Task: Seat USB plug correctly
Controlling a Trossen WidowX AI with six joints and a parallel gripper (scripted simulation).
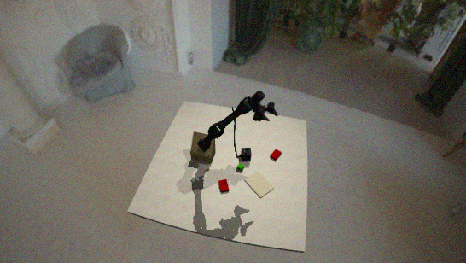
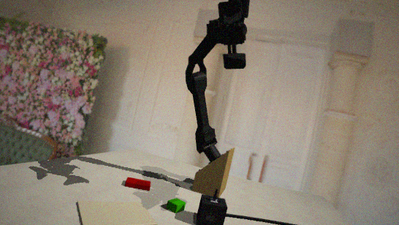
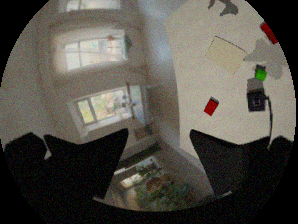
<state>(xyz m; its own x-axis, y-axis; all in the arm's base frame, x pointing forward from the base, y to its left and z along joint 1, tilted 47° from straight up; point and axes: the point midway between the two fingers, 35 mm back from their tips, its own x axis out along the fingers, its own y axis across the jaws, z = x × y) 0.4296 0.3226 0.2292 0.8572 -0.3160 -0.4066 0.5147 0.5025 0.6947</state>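
Note:
The black power cube [image 1: 246, 154] [image 2: 211, 212] [image 3: 256, 100] stands on the white table top [image 1: 166, 192] near the middle. A small dark USB plug [image 2: 215, 196] sticks up from its top, too small to tell how deep it sits. Its black cable [image 1: 234, 134] [image 2: 256, 219] [image 3: 270, 121] trails away from the cube. My gripper [image 1: 270, 112] [image 3: 160, 132] is open and empty. It is raised high above the table, far from the cube, and points away from it towards the room.
A green cube [image 1: 241, 167] [image 2: 176, 204] [image 3: 261, 72] lies close beside the power cube. Two red blocks [image 1: 276, 154] [image 1: 224, 185] [image 2: 137, 183] and a flat cream pad [image 1: 259, 184] [image 2: 113, 213] lie around it. The arm stands on a tan base box [image 1: 200, 150] [image 2: 215, 175].

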